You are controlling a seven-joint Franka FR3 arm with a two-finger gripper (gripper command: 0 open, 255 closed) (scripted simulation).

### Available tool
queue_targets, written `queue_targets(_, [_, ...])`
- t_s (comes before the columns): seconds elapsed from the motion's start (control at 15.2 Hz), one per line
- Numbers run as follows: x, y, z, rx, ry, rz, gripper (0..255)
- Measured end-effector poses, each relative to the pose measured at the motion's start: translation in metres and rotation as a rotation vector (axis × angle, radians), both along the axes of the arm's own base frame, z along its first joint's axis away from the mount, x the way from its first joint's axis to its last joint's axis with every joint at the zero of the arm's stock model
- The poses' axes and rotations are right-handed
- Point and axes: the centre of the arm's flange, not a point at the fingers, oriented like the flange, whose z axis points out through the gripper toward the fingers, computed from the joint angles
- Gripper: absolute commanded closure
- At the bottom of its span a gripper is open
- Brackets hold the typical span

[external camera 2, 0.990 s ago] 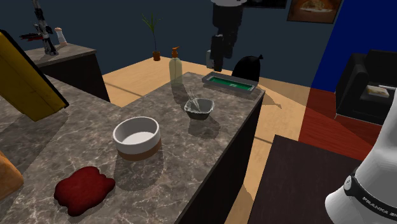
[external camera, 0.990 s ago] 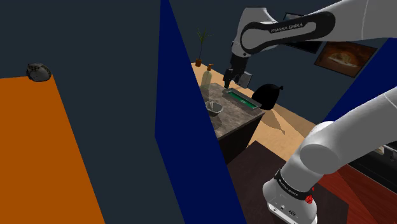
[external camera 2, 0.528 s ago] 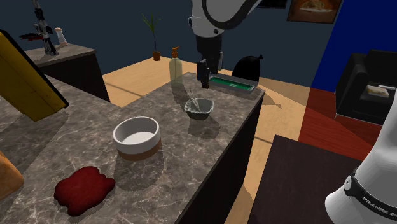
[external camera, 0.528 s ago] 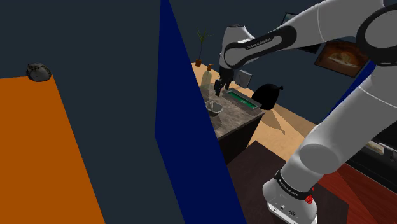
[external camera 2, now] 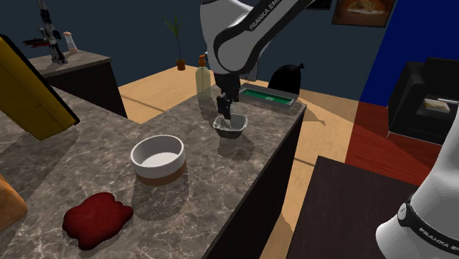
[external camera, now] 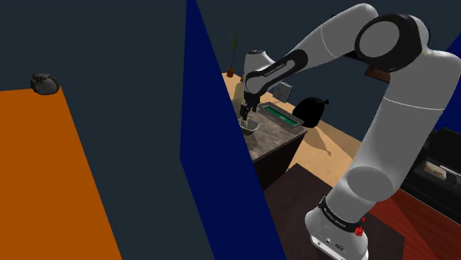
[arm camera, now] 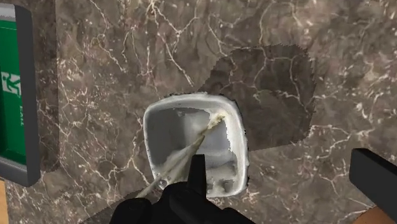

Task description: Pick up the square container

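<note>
gripper (external camera 2: pixel 225 120) now down at rounded-sq. pale container (arm camera: pixel 178 137) on veined marble counter (external camera 2: pixel 221 184).

Place: a home, kitchen open to a living area | Signs: brown veined marble worktop (external camera 2: pixel 221 176), round white bowl (external camera 2: pixel 157 158), pale pump bottle (external camera 2: pixel 201 75) | Beyond: thin potted plant (external camera 2: pixel 179 48), framed picture (external camera 2: pixel 360 11) on a dark wall, light wooden floor (external camera 2: pixel 147 92), black sofa (external camera 2: pixel 427 92)

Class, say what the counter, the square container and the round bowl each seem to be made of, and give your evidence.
The counter looks like stone, marble-like: dark brown with white veins. The square container is pale grey-white, mottled and matt; ceramic or plastic, unclear. The round bowl, smooth white inside with a tan base band, suggests glazed ceramic.
</note>
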Motion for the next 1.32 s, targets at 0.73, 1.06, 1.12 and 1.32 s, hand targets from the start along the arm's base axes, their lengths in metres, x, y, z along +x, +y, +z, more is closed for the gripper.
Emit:
queue_targets(0.73, [0.056,-0.016,-0.101,-0.06,0.041,0.048,0])
queue_targets(1.06, [0.057,-0.017,-0.123,-0.061,0.042,0.048,255])
queue_targets(1.12, [0.057,-0.017,-0.124,-0.061,0.041,0.048,255])
queue_targets(1.32, [0.057,-0.017,-0.125,-0.061,0.041,0.049,255])
